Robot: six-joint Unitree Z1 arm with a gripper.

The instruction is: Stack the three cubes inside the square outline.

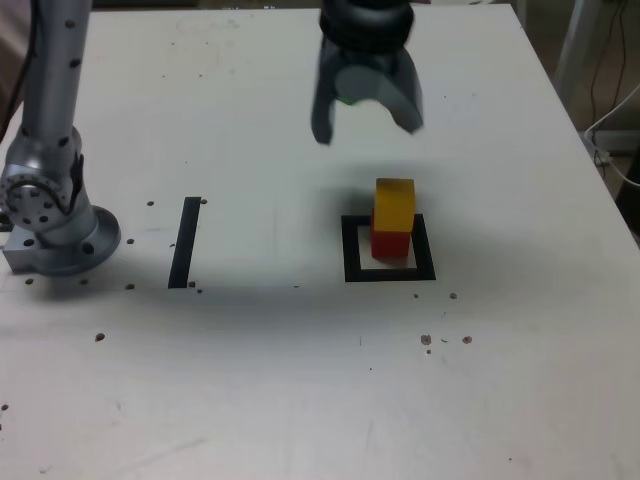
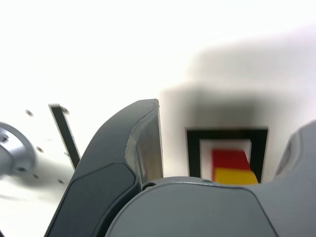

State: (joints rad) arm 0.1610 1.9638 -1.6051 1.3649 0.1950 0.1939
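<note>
Nearest us, our tool [image 2: 217,163] hangs wide open and empty above the yellow cube [image 1: 394,203], which sits on the red cube [image 1: 390,243] inside the square outline [image 1: 388,273], ready for a third.

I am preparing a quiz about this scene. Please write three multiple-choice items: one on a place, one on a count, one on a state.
1. Where does the yellow cube sit?
A. on the red cube
B. on the black strip
C. on bare table beside the outline

2. How many cubes stand inside the square outline?
A. none
B. two
C. three

3. How is the pincer?
A. shut on the yellow cube
B. open, above the stack, holding nothing
C. resting on the table

Key: 1 A, yellow lies directly on red; 2 B, only red and yellow show there; 3 B, its jaws stand apart over the stack, nothing between them.
</note>
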